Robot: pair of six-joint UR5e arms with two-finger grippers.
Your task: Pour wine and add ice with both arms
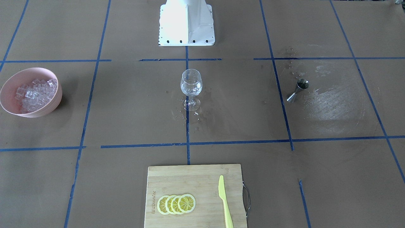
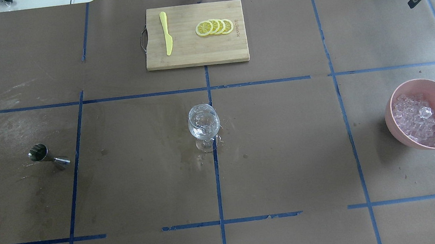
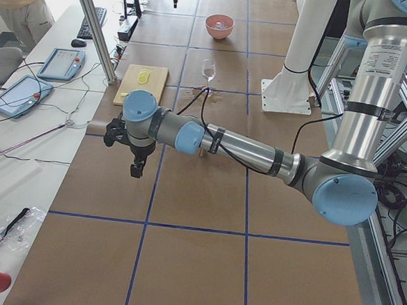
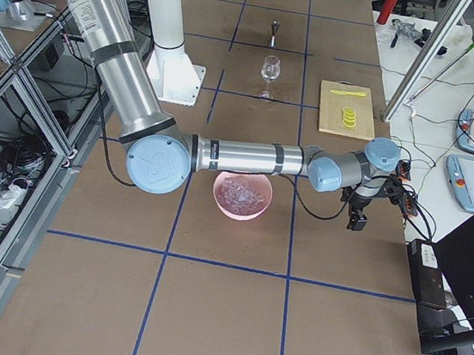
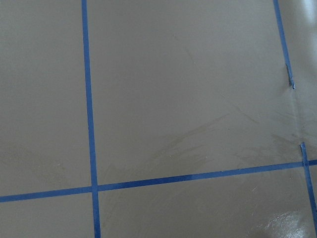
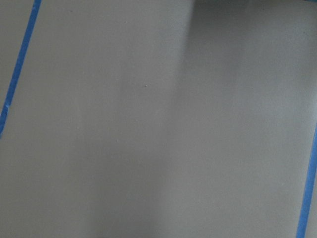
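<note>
No wine seemed poured in the glass (image 1: 190, 77); whether ice (image 1: 34, 91) from the bowl (image 1: 52, 104) was added I couldn't tell, nor whether my left end effector (image 3: 138, 167) or right end effector (image 4: 358, 217) stood apart

The left arm (image 3: 245, 150) is a chain of silver-grey metal tubes joined by rounded pale blue joint caps (image 3: 345, 199), with narrow black rings (image 3: 280, 161) where tube meets joint. A thin black cable (image 3: 202, 117) loops along its slimmer tube. The thick upper tube carries faint small print (image 3: 371, 58), too small to read. The arm ends in the small black two-finger left gripper (image 3: 136, 172). The right arm (image 4: 248, 156) shows the same silver tubes, blue caps and black rings, and ends in the black right gripper (image 4: 353, 224). The white box-shaped base (image 1: 186, 25) flares to a flat plate edged with dark round screws (image 1: 180, 41).
</note>
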